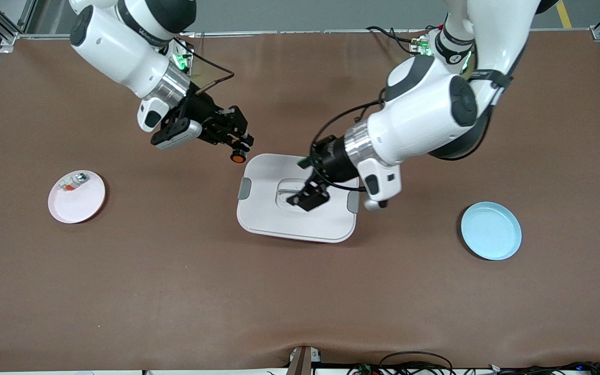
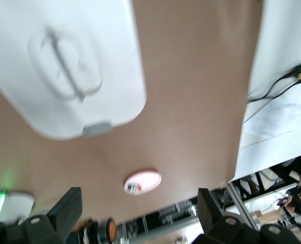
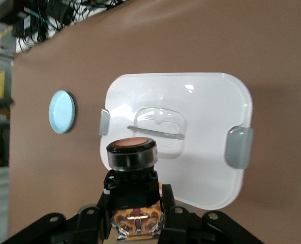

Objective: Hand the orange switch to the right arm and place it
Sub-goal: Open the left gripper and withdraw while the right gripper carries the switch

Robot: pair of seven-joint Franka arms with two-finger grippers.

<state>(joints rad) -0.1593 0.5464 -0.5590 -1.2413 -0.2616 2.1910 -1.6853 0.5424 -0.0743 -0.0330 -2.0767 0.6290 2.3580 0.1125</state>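
The orange switch (image 1: 238, 155) is a stubby black part with a round orange button end. My right gripper (image 1: 238, 145) is shut on it and holds it in the air over the table, beside the white lid's edge toward the right arm's end. In the right wrist view the switch (image 3: 131, 152) sits between the fingers (image 3: 173, 216), button end outward. My left gripper (image 1: 308, 199) is open and empty, high over the white lid (image 1: 274, 213). The left wrist view shows its fingers (image 2: 64, 208) wide apart, with the switch (image 2: 106, 230) farther off.
The white rectangular lid with grey clips and a recessed handle lies mid-table (image 3: 201, 112). A pink plate (image 1: 84, 203) holding a small whitish part (image 1: 71, 182) sits toward the right arm's end. A blue plate (image 1: 491, 230) sits toward the left arm's end.
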